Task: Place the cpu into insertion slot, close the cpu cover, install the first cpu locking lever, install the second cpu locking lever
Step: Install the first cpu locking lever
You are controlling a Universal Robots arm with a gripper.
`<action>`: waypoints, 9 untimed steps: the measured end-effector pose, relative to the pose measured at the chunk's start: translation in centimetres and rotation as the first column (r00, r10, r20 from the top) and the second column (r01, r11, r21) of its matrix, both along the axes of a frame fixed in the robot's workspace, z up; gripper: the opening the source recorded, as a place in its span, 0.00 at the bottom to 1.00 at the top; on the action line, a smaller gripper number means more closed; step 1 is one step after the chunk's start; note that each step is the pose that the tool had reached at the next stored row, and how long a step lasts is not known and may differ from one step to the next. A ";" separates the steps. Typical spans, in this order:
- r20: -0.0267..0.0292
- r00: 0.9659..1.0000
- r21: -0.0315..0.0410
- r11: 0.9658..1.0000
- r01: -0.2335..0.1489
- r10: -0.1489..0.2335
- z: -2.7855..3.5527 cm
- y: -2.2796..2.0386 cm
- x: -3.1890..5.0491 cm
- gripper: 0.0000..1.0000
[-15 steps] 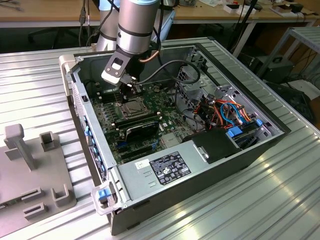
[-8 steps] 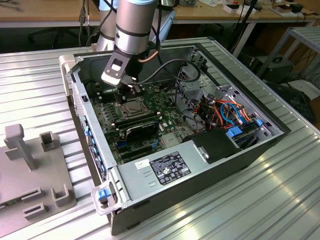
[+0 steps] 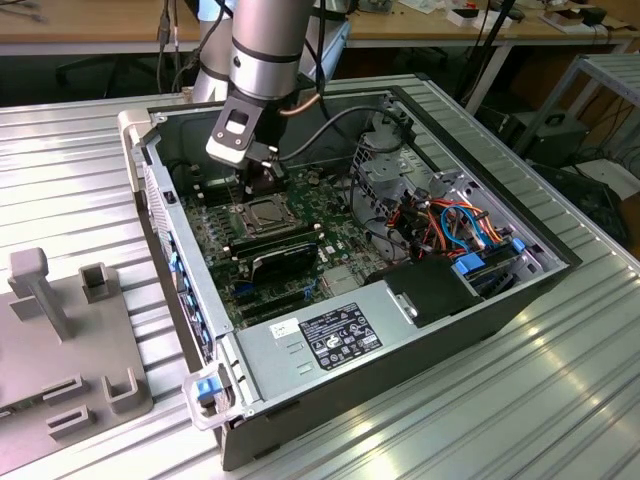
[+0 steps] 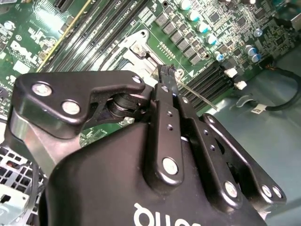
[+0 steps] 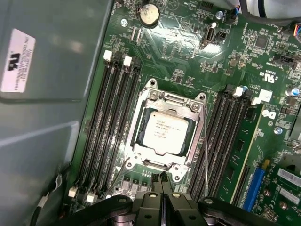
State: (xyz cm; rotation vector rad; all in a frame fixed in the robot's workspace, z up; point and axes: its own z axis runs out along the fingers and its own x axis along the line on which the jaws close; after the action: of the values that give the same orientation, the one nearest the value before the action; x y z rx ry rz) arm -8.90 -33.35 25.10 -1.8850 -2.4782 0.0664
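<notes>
1. Hovering low inside an open computer case [image 3: 500, 292], the gripper [image 5: 162, 178] has its black fingers pressed together just beside one corner of the insertion slot [image 5: 141, 123]; nothing can be seen between them.
2. The cpu [image 5: 167, 131] lies flat in the slot, its silver-grey top showing through the window of the cpu cover [image 5: 173, 98], which is down over it.
3. One thin wire lever [image 5: 205, 155] runs along the side of the cover, and a second lever [image 5: 117, 179] angles away from the socket's corner. Whether either is hooked down cannot be made out.
4. The gripper is cut off at the frame edge in the first wrist view. In the second wrist view its body blocks most of the socket, with a wire rod [image 4: 197, 96] passing close by the fingertips [image 4: 165, 74]; contact cannot be judged.
5. In the exterior view the arm [image 3: 265, 45] hides the rear of the case.
6. Long black memory slots [image 5: 106, 122] flank the socket on the green board [image 5: 188, 56].
7. The case stands on a ribbed metal table [image 3: 520, 400], with a grey fixture [image 3: 60, 340] at the exterior view's left and wooden desks [image 3: 100, 20] behind.
</notes>
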 end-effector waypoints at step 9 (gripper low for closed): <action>0.000 1.000 0.000 1.000 -0.022 0.022 1.69 0.10 -0.04 0.11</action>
State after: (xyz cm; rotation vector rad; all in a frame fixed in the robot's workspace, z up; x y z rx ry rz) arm -8.94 -33.25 26.78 -1.8582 -2.4989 0.0667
